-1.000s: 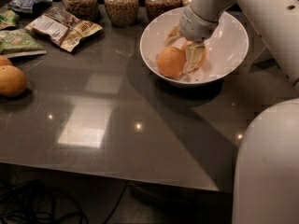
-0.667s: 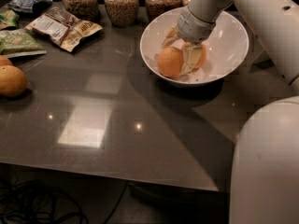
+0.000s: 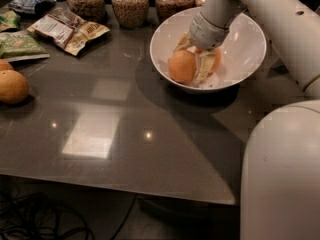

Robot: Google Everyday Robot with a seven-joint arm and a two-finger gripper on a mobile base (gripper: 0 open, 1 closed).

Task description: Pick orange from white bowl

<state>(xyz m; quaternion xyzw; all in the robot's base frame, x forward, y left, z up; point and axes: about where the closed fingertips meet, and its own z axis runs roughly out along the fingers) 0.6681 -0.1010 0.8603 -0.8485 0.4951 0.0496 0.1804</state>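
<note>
You have the gripper (image 3: 196,58) down inside the white bowl (image 3: 247,44), pressed right against the orange (image 3: 181,68). It has not closed on the fruit but stands part open. The orange sits on the bowl's floor, on the left side, close to the near-left wall. It is slightly oval, and its longer way looks to run up and down in your view, from the near wall toward the back. No stem end shows, so you cannot say which end points where. Its skin is matte, a dull yellow-orange. A second, smaller fruit (image 3: 216,59) lies just beside it to the right, half hidden by the gripper.

The bowl is wide, glossy and smooth, with sloping sides, and it stands on a dark polished table (image 3: 125,134) that mirrors the lights. The arm (image 3: 272,26) is a pale, rounded shell coming in from the upper right.

Behind the bowl you see glass jars (image 3: 130,4) of grain. Crinkled snack packets (image 3: 67,29) lie at the back left, and another round orange fruit (image 3: 12,86) rests at the left edge, well apart from the bowl
</note>
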